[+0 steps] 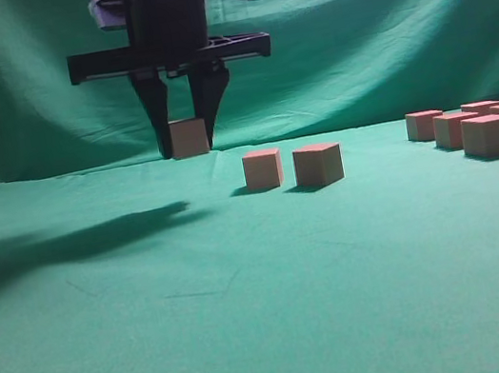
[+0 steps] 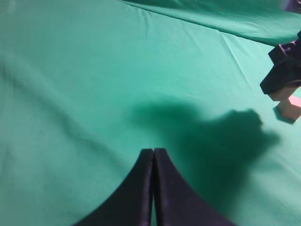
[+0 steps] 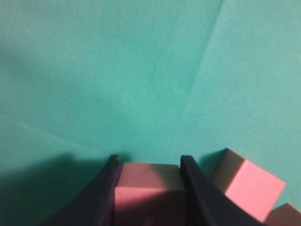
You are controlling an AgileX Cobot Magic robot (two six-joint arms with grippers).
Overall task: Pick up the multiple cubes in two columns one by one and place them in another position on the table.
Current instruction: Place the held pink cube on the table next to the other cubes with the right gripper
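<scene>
My right gripper [image 1: 190,149] has reached across to the left of the middle and hangs straight down, shut on one cube [image 1: 189,137] low over the table [image 1: 254,321]. Whether that cube rests on the cloth I cannot tell. The right wrist view shows this cube [image 3: 148,188] filling the gap between both fingers [image 3: 106,188], with a free cube [image 3: 247,186] just to its right. Two cubes [image 1: 263,169] [image 1: 318,164] stand side by side mid-table. Several more cubes [image 1: 489,135] cluster at the far right. My left gripper [image 2: 154,150] is shut and empty above bare cloth.
A wrinkled green backdrop curtain [image 1: 375,19] hangs behind the table. A dark arm shadow [image 1: 67,246] lies across the cloth at the left. The left wrist view catches the right gripper's black body [image 2: 284,70] at its right edge, over a cube [image 2: 289,109].
</scene>
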